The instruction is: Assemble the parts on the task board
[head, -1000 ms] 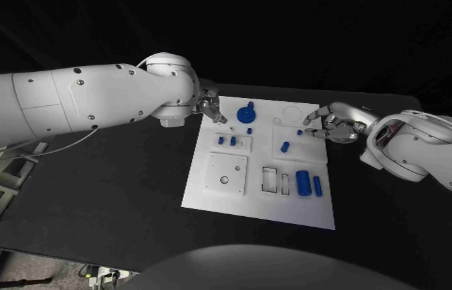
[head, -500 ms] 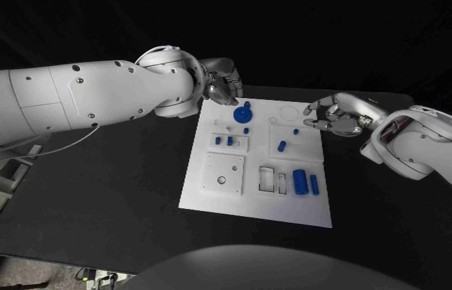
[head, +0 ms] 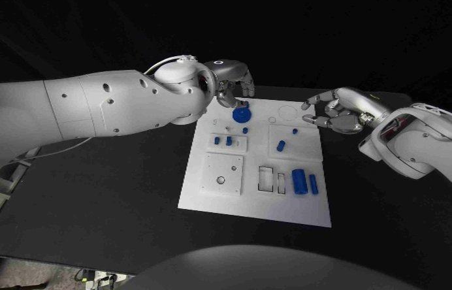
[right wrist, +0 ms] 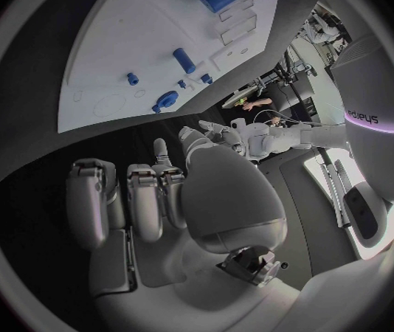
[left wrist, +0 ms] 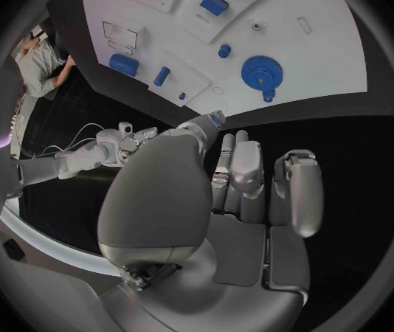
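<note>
Task board (head: 226, 192) lies in the middle of the black table (head: 104, 192) in the head view, with a blue gear (head: 242, 115) near its far edge and a blue block (head: 300, 181) toward its near right part. The left hand (head: 230, 81) hangs above the far left corner, the right hand (head: 336, 112) beside the far right edge; both have fingers curled and hold nothing.

Left wrist view: fingers (left wrist: 245, 166) lie close together, empty, over the dark table beside the board's edge.

Right wrist view: fingers (right wrist: 146, 195) are bent inward, empty, near the board (right wrist: 133, 44).
</note>
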{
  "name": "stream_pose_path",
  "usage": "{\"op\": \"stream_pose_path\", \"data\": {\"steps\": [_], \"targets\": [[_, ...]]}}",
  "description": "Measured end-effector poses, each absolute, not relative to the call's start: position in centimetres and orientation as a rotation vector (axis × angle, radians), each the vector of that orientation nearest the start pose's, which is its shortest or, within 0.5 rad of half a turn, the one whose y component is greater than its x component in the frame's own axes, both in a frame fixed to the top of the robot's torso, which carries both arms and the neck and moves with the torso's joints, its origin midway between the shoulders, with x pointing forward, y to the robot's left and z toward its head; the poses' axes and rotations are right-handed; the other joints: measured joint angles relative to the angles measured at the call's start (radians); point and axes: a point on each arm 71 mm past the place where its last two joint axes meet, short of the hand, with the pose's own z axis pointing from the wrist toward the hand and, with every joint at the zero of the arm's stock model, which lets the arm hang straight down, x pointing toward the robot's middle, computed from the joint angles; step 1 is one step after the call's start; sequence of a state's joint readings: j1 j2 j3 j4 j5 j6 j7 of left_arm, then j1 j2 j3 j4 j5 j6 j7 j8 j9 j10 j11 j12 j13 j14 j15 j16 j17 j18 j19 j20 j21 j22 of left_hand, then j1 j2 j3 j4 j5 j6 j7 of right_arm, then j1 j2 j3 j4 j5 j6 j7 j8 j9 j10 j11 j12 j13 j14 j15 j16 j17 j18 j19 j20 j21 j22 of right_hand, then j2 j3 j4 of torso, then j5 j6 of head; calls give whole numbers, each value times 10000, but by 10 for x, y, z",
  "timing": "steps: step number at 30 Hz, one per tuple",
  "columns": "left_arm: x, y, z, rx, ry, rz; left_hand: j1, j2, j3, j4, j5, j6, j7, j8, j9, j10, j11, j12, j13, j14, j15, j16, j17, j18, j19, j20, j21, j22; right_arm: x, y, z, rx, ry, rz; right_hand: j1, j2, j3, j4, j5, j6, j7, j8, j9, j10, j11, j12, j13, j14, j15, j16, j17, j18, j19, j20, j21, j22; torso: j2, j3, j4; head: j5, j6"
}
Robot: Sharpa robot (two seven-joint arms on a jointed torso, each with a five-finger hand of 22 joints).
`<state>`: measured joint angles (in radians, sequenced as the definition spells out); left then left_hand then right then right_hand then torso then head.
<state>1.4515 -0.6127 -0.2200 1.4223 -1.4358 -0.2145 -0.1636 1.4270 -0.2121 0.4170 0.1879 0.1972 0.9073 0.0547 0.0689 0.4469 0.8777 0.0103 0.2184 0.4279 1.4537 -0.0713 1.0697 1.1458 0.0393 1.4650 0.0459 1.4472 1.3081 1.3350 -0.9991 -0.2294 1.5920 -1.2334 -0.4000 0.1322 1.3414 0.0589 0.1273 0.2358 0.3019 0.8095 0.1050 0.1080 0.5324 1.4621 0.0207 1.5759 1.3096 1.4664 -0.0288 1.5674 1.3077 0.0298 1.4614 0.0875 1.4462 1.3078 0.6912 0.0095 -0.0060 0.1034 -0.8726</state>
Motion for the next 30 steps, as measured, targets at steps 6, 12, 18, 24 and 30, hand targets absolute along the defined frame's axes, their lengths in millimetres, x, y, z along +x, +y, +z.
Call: {"op": "stream_pose_path", "data": {"steps": [6,12,18,24,30], "targets": [[517,103,-140,5168,16546,-5362,-10,-10,-208,111,61,111,-66,0,-430,283,-63,-14,-421,-59,-27,0,-266,-1,36,-35,-10,-1,463,-252,-175,-1076,16305,7963,-1,0,-53,52,60,0,0,0,-1,0,0,0,1,0,0,0,4,0,0,0,0,-1,-1,10,-10,45,0],[518,94,-149,5996,16561,-5042,-171,15,-554,297,61,488,-123,0,-751,585,-83,-14,-753,-153,-38,55,-468,0,35,-35,-47,-1,464,-251,-176,-1070,16318,7987,-83,81,-69,132,61,0,0,0,-1,0,0,2,12,0,0,0,3,0,-1,0,0,-2,-12,16,-8,82,0],[517,88,-155,6668,16573,-4898,-202,46,-731,342,0,687,-247,7,-942,1009,-137,210,-848,-263,-76,59,-689,0,36,-35,-47,-2,464,-253,-176,-1038,16345,7973,-141,134,-99,239,61,36,36,-40,-1,0,0,13,3,0,0,0,2,0,-1,0,0,-2,-13,14,-5,59,0],[514,86,-164,7110,16761,-4817,-277,121,-899,393,-58,807,-194,44,-1025,1268,-126,448,-742,-382,-57,25,-953,0,35,-35,-105,-2,464,-253,-177,-1023,16407,7962,-179,96,-99,239,61,36,36,-40,-2,0,0,10,-16,0,0,0,2,0,-1,0,-1,-3,-13,14,0,64,0],[512,85,-169,7350,16916,-4767,-276,121,-912,406,-58,808,-193,44,-1039,1268,-126,488,-730,-418,-21,-52,-1073,1,35,-35,-159,-3,464,-252,-180,-1018,16499,7983,-179,96,-99,239,60,36,36,-40,-2,0,0,10,-16,0,0,0,1,-1,-1,0,-1,-3,-13,13,2,65,0]]}}
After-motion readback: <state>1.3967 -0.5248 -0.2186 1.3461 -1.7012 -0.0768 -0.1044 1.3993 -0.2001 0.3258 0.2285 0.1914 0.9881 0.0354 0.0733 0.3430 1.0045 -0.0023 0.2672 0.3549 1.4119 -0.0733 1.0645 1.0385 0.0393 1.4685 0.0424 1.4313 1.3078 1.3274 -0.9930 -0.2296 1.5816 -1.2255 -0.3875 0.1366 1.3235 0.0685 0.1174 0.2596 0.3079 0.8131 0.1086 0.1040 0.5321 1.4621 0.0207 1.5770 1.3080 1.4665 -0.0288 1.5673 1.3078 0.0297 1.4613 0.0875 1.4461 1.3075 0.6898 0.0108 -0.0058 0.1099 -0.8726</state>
